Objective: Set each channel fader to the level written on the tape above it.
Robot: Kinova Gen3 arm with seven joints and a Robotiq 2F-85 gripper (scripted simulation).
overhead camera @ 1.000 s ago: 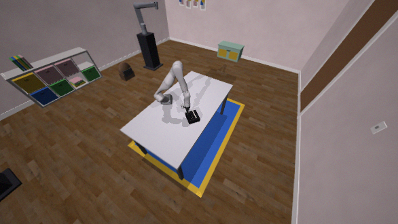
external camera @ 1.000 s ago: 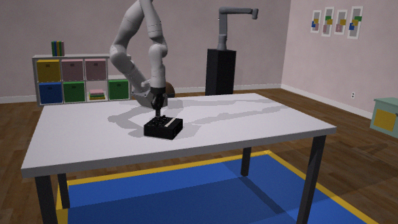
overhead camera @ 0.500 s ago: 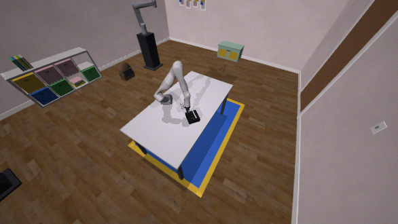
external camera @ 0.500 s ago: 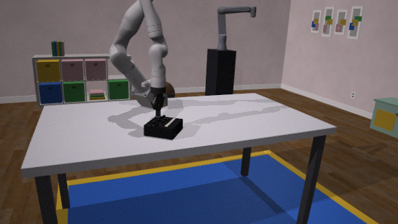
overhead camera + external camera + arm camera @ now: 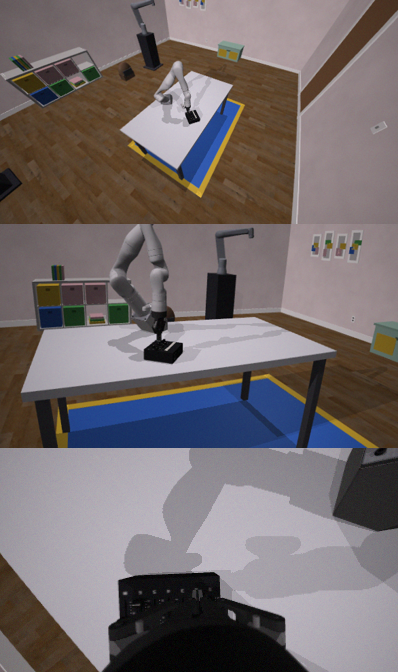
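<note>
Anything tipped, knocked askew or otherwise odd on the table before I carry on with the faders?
Nothing stands out. The desk sits flat on the table, well in from the edges. The hand, fingers shut and holding nothing, is down at the desk's top face. The faders are too small to read.

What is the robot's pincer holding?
Nothing. The pincer is shut with nothing between its fingers, its tip down at the top of the black lighting desk, among the faders.
</note>
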